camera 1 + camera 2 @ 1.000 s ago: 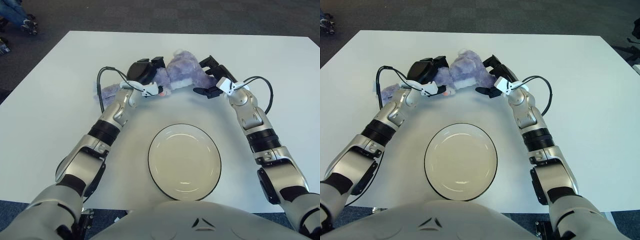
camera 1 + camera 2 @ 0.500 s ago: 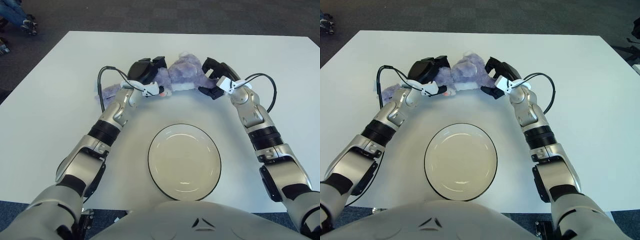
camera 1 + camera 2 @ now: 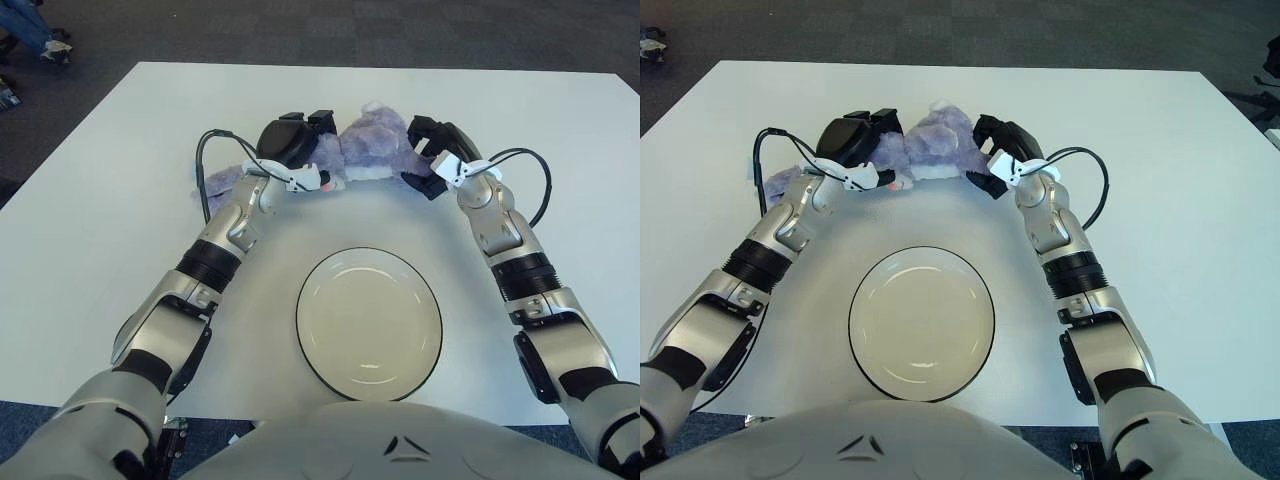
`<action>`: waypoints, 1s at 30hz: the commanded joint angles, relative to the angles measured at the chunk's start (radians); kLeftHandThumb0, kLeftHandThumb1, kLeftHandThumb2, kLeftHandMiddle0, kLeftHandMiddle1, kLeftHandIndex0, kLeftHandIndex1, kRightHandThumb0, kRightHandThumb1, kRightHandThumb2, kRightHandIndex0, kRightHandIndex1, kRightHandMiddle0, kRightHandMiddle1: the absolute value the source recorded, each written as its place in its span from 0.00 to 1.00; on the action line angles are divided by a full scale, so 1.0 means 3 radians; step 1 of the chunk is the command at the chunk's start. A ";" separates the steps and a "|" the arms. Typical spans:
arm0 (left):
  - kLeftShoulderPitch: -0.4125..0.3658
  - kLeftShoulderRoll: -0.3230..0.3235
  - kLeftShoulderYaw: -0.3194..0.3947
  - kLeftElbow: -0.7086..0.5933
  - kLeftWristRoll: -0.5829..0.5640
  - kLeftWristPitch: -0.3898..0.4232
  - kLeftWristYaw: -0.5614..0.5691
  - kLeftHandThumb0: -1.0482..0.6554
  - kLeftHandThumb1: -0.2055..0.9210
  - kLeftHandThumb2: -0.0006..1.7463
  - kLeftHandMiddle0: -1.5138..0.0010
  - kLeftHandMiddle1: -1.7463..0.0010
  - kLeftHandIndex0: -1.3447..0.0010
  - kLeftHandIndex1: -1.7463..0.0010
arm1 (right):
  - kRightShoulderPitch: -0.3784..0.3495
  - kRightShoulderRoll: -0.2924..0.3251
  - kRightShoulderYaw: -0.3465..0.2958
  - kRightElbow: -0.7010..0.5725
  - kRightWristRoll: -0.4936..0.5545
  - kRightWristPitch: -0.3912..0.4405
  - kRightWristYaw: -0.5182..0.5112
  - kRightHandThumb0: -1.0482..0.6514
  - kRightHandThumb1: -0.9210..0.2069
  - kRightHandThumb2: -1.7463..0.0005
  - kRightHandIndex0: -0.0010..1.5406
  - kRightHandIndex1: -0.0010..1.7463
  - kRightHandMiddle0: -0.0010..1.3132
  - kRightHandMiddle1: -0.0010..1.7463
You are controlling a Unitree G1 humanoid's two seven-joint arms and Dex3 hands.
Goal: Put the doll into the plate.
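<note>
A purple plush doll (image 3: 368, 150) with a white belly lies at the far middle of the white table (image 3: 90, 240). My left hand (image 3: 298, 150) presses against its left side and my right hand (image 3: 428, 158) against its right side, fingers curled onto it, so the doll is squeezed between both hands. Part of the doll, a purple limb (image 3: 225, 180), trails to the left behind my left forearm. The empty white plate (image 3: 369, 322) with a dark rim sits on the table near me, well in front of the doll.
Black cables (image 3: 540, 185) loop off both wrists, one beside the left forearm (image 3: 203, 170) and one beside the right forearm. Dark carpet (image 3: 300, 30) lies beyond the table's far edge.
My right hand has stayed nearly in place and closed its fingers against the doll's right side. The doll has bunched up slightly between the two hands. The left hand has barely moved.
</note>
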 commanded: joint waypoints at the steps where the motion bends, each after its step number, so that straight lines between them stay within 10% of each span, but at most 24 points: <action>1: 0.0019 -0.0007 0.0051 -0.0051 0.0009 -0.0003 0.0042 0.94 0.31 0.88 0.50 0.00 0.27 0.00 | 0.0024 -0.0003 -0.0004 -0.0005 -0.0046 -0.0026 -0.0056 0.62 0.90 0.03 0.62 0.86 0.57 1.00; 30: 0.0088 -0.0008 0.0169 -0.0153 -0.0003 -0.0200 0.0355 0.94 0.31 0.88 0.50 0.00 0.28 0.00 | 0.0172 0.0029 -0.0308 0.0125 0.0269 -0.0697 -0.0429 0.62 0.91 0.00 0.62 0.93 0.54 1.00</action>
